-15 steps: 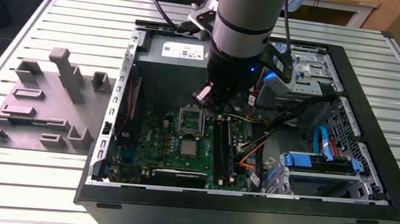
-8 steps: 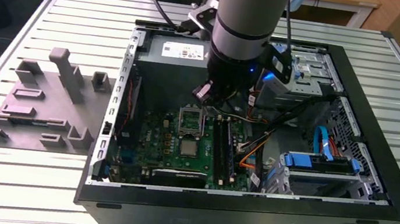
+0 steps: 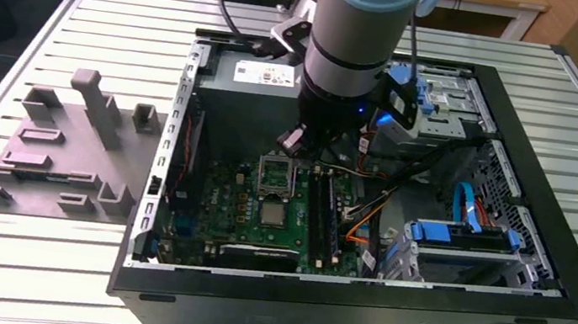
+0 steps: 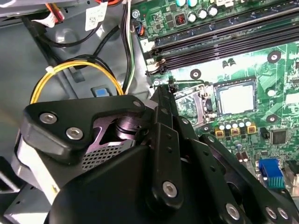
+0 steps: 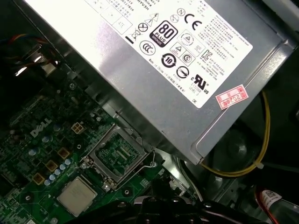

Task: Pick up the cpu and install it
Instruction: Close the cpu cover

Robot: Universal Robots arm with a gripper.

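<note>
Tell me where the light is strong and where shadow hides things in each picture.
Second wrist view: bright glare on the green circuit board near the cpu. First wrist view: dark shadow beside the power supply. Exterior view: even light; the case interior is dim.

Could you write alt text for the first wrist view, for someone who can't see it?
A small square silvery cpu sits on a green circuit board, beside a hinged metal socket frame that stands open. A grey metal power supply box covered in labels lies across the picture beyond them.
</note>
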